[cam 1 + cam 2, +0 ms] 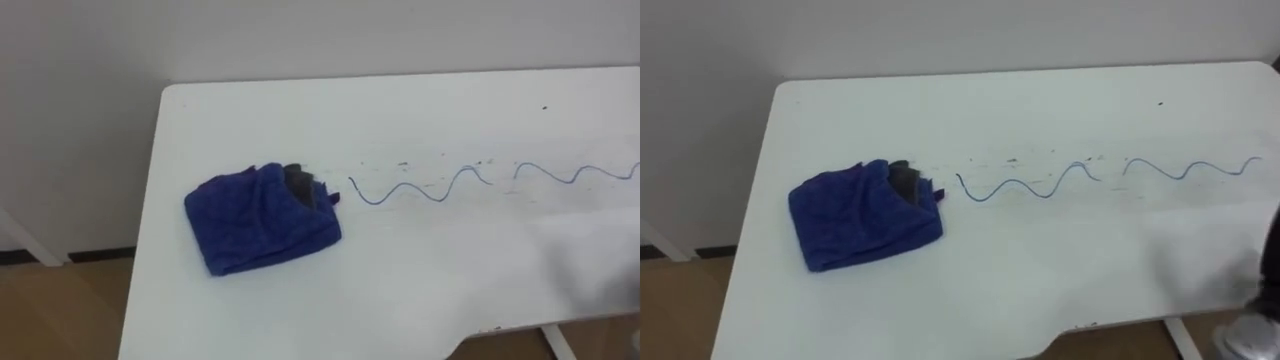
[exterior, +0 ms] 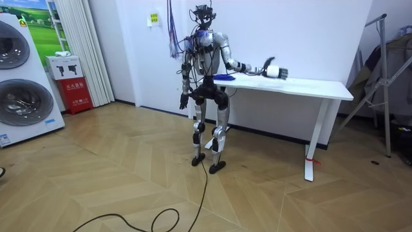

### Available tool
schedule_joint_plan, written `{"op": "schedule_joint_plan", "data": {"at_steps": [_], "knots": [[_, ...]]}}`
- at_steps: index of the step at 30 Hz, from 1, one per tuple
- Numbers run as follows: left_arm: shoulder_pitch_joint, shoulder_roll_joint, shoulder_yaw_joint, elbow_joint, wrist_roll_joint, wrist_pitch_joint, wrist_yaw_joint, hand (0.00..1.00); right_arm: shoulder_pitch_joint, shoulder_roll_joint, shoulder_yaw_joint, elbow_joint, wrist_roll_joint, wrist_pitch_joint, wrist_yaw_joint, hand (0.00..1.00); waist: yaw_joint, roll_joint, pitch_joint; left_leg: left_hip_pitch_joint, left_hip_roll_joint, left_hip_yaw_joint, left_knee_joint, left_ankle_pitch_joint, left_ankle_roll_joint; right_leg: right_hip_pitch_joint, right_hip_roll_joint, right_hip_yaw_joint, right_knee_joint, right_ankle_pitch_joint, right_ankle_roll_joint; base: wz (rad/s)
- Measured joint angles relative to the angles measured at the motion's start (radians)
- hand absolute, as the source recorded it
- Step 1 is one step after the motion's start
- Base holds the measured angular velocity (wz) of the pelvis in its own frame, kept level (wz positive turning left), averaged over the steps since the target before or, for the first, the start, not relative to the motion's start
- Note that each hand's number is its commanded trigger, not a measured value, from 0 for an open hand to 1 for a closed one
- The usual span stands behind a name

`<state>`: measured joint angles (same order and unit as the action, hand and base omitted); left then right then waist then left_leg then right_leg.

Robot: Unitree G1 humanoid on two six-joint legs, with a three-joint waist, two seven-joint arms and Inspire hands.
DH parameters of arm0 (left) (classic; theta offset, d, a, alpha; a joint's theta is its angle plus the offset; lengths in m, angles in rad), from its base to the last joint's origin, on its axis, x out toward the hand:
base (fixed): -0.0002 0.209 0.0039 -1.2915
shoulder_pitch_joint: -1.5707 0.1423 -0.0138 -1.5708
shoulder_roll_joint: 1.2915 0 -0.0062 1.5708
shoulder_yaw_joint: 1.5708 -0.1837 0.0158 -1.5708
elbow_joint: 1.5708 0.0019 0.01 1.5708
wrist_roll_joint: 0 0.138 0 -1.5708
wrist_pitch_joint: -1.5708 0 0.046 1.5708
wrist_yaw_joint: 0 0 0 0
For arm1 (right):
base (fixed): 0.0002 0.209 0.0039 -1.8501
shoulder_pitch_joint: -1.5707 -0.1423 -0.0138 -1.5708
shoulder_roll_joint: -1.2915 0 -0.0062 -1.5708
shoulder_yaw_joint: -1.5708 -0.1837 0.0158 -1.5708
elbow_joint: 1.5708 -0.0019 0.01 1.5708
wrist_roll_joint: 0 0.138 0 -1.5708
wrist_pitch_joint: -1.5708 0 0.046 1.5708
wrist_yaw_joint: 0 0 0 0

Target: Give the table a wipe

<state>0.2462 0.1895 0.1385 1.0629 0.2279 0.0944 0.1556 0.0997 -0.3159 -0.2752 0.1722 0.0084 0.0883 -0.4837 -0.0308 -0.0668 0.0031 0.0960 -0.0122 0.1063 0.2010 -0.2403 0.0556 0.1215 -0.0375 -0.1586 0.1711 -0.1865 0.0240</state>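
Table (image 1: 420,280): white top, set against a pale wall, with its left end and near edge in the eye views. In the room view it stands on a wood floor (image 2: 129,180), and the robot is upright at the end on the room view's left, facing the wall.

Washing machines (image 2: 19,96) sit at the far edge on the room view's left, well apart from the work.

Cloth (image 1: 262,220): blue, bunched into a rough square, lying flat on the table near its left end. It is about midway between the near and far edges, with no hand on it. A dark grey patch (image 1: 300,182) shows at its top right corner, touching the blue; can't tell if it's a second layer or a separate piece.

Marker line (image 1: 436,196): thin blue squiggle that starts just beside the cloth's right edge. It runs right across the table in waves with one short gap, out to the frame edge. A few small dark specks sit along it.

Right hand (image 2: 275,71): arm stretched out to the robot's right, hand held above the table top, not touching it. It is well apart from the cloth, which lies back by the robot's torso. It isn't holding the cloth; it is fully open.

Left hand (image 2: 184,102): hanging by the hip, below table height and away from the cloth. It is fully open too.
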Motion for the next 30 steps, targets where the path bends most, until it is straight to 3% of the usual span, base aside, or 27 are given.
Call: {"op": "schedule_joint_plan", "data": {"at_steps": [2, 7, 10, 13, 17, 27, 30], "knots": [[0.000, 0.000, -0.008, -0.003, 0.000, -0.013, 0.011, 0.00, -0.004, -0.001, 0.031, -0.079, -0.028, -0.048, -0.006, 0.00, 0.013, 0.004, -0.0010, -0.001, 0.001, -0.002, -0.001, 0.000, 0.000, 0.001, 0.000, -0.008, 0.000, 0.000, 0.000, 0.08], [0.005, -0.002, -0.054, -0.004, 0.003, -0.015, 0.012, 0.00, -0.032, 0.001, 0.136, -0.189, -0.142, -0.085, -0.011, 0.00, 0.056, 0.002, 0.0003, 0.001, 0.001, -0.005, -0.002, 0.000, 0.000, 0.006, -0.003, -0.020, -0.001, 0.000, 0.000, 0.05], [-0.004, -0.002, -0.064, -0.002, 0.010, -0.015, 0.009, 0.00, -0.062, 0.001, 0.189, -0.195, -0.296, -0.087, 0.007, 0.00, 0.065, 0.003, 0.0023, -0.012, -0.001, -0.028, 0.004, 0.000, 0.000, 0.005, -0.007, -0.033, -0.002, 0.000, 0.000, 0.22], [-0.014, -0.003, -0.067, -0.002, 0.023, -0.013, 0.006, 0.00, -0.082, 0.001, 0.252, -0.221, -0.419, -0.087, 0.031, 0.00, 0.097, 0.006, 0.0024, -0.016, 0.000, -0.032, 0.003, 0.000, 0.001, 0.002, -0.007, -0.038, -0.004, 0.000, 0.000, 0.03], [-0.010, -0.001, -0.121, 0.017, 0.021, -0.010, -0.014, 0.00, -0.099, 0.000, 0.375, -0.271, -0.562, -0.090, 0.091, 0.00, 0.119, 0.012, 0.0012, -0.013, -0.001, -0.057, 0.004, 0.001, 0.001, 0.014, -0.006, -0.039, -0.004, 0.000, 0.000, 0.15], [-0.028, 0.001, -0.150, -0.006, 0.024, -0.014, -0.032, 0.00, -0.138, -0.003, 0.585, -0.250, -0.728, -0.096, 0.221, 0.00, 0.178, -0.016, 0.0077, -0.020, -0.003, -0.097, 0.003, 0.005, 0.000, 0.022, -0.008, -0.092, -0.007, 0.000, 0.000, 0.14], [-0.038, 0.001, -0.151, -0.006, 0.049, -0.014, -0.037, 0.00, -0.138, -0.003, 0.625, -0.179, -0.777, -0.094, 0.269, 0.00, 0.181, -0.026, 0.0038, -0.022, -0.007, -0.116, 0.003, 0.005, 0.001, 0.025, -0.010, -0.094, -0.007, 0.000, 0.000, 0.17]]}}
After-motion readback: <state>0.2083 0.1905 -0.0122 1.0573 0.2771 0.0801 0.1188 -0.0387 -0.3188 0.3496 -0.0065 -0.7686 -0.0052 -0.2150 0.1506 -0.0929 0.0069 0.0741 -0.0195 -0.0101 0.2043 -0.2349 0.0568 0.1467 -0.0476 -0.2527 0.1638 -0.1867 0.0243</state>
